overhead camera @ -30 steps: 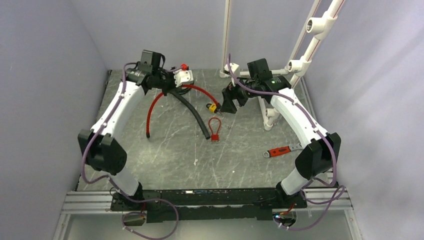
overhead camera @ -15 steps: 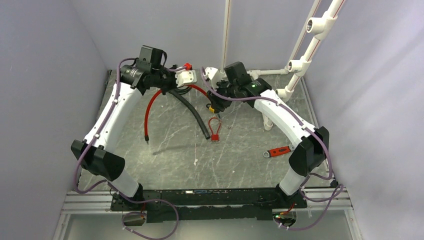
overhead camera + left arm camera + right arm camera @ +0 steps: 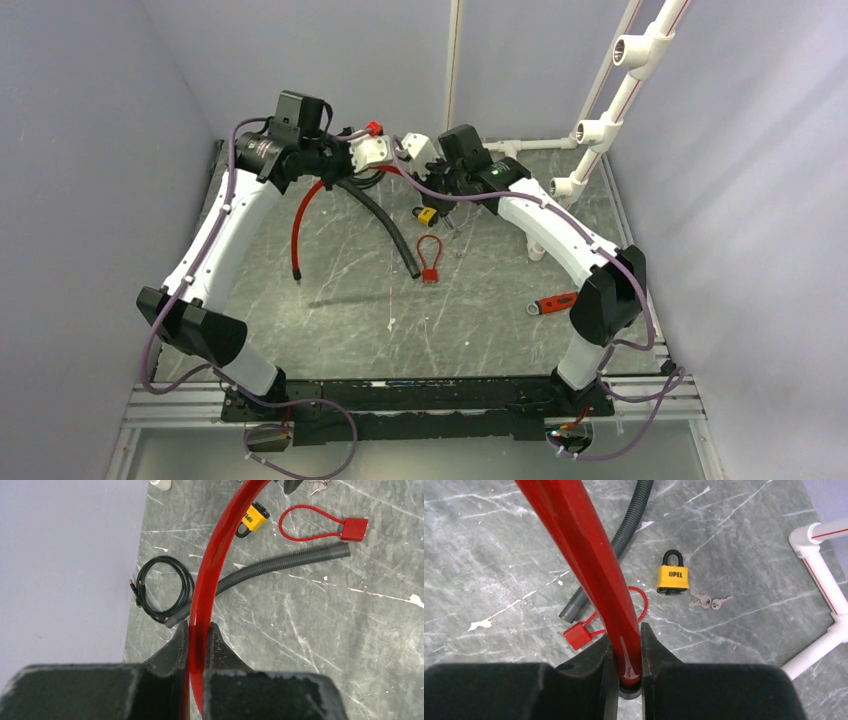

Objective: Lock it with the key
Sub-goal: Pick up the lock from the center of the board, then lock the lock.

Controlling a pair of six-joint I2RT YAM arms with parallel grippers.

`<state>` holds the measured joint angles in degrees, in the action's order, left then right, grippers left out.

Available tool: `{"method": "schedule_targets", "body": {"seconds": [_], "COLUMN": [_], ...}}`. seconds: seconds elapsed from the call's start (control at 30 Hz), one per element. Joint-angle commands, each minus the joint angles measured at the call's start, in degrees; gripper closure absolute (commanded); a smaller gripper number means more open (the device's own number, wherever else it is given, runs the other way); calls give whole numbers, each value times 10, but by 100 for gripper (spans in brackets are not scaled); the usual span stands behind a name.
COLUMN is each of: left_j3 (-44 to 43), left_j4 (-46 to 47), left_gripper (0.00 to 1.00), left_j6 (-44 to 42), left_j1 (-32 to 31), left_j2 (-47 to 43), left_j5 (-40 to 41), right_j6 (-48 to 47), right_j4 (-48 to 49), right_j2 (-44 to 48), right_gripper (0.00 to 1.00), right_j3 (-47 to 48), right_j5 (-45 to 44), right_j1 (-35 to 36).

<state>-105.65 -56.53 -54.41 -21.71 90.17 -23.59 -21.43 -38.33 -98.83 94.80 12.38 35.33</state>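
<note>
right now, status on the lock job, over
Left pincer and right pincer both shut on the red cable. Yellow padlock on the table, keys beside it, neither held. Black corrugated hose nearby, apart from padlock.

Red cable [image 3: 589, 555] glossy, smooth — hose [image 3: 280, 565] ribbed, matt; keys [image 3: 706, 601] metal; padlock [image 3: 672, 578] yellow plastic.
</note>
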Motion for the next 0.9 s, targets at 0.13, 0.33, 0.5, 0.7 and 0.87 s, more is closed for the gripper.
{"method": "schedule_targets", "body": {"seconds": [0.13, 0.33, 0.5, 0.7, 0.87], "left_j3": [57, 176, 195, 321, 400], "left_j4": [151, 335, 300, 362, 426], "left_gripper": [62, 1, 1, 1, 0], "left_j6": [225, 505, 524, 540, 571], "left_j1": [47, 240, 335, 356, 357], "left_j2": [-62, -151, -172, -242, -282], "left_j5": [-4, -109, -228, -290, -281], "right_j6": [97, 147, 220, 342, 402], "right_j4": [192, 394, 401, 393, 392], "right_j2": [63, 120, 99, 72, 52], "right_gripper": [100, 100, 100, 100, 100], "right_j3": [-30, -100, -41, 22, 65], "right_j5": [51, 93, 130, 151, 169], "right_j1": [-37, -49, -61, -68, -72]}}
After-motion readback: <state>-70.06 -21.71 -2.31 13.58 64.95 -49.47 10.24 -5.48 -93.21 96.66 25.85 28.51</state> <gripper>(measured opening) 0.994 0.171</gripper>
